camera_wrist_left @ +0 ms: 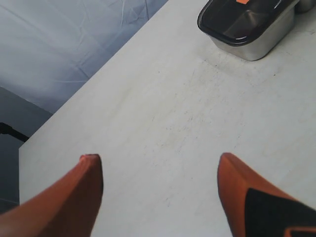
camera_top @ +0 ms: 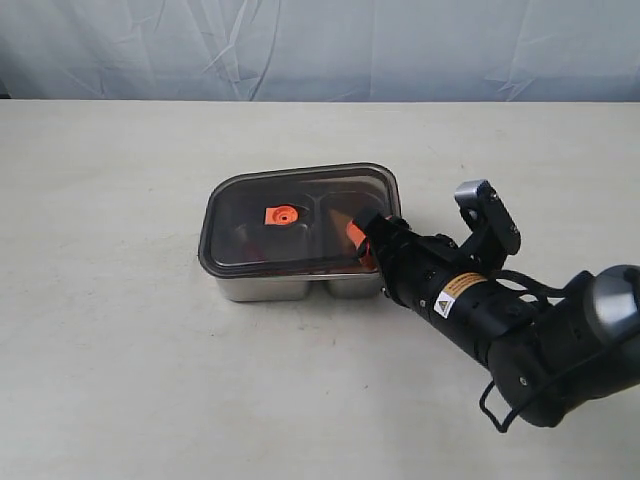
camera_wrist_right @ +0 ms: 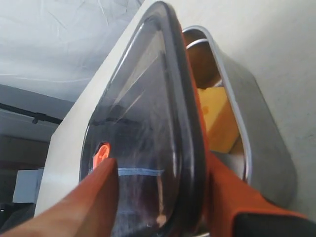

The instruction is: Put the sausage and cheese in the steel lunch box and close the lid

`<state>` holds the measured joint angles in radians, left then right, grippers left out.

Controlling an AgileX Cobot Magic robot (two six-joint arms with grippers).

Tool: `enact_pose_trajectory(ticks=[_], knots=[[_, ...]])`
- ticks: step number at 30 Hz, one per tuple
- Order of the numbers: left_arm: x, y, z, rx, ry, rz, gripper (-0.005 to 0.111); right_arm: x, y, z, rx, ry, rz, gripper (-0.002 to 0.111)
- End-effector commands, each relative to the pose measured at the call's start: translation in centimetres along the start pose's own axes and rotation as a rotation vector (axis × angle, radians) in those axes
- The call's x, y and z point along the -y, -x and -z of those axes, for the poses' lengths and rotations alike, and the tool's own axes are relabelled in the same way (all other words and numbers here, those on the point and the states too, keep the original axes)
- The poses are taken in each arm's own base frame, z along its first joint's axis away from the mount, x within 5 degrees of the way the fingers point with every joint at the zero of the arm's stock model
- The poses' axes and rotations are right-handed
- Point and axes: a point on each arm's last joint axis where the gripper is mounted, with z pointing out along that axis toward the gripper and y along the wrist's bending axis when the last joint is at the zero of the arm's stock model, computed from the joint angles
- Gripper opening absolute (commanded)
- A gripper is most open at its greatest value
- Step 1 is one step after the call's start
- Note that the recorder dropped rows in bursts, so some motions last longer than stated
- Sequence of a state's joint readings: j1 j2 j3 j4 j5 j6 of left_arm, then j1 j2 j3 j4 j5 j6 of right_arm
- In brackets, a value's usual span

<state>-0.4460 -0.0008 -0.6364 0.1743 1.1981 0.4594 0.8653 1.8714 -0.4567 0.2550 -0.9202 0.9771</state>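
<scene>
On the box [camera_top: 262, 291] | lid [camera_top: 250, 212] lying askew | right gripper [camera_wrist_right: 160, 165] straddling its rim, grip unclear | left gripper [camera_wrist_left: 159, 157] hanging open

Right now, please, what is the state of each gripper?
Left gripper: open, holding nothing.
Right gripper: open, one finger on either side of the lid edge.

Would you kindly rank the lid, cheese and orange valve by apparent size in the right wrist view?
1. The lid, largest, though nearest the camera.
2. The cheese, partly hidden.
3. The orange valve, smallest.
</scene>
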Motion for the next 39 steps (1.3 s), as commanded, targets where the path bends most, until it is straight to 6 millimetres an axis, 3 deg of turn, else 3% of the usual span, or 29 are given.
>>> enact_pose_trajectory(ticks=[1, 24, 39], knots=[[-0.1, 0.1, 0.1, 0.013, 0.001, 0.009, 0.063, 1.8, -0.8, 0.1, -0.077, -0.136, 0.016, 0.051], [-0.1, 0.1, 0.1, 0.015, 0.002, 0.009, 0.063, -0.3, 0.6, 2.3, -0.116, -0.192, 0.116, 0.051], [-0.1, 0.1, 0.1, 0.015, 0.002, 0.009, 0.063, -0.6, 0.7, 2.5, -0.127, -0.188, 0.138, 0.051]])
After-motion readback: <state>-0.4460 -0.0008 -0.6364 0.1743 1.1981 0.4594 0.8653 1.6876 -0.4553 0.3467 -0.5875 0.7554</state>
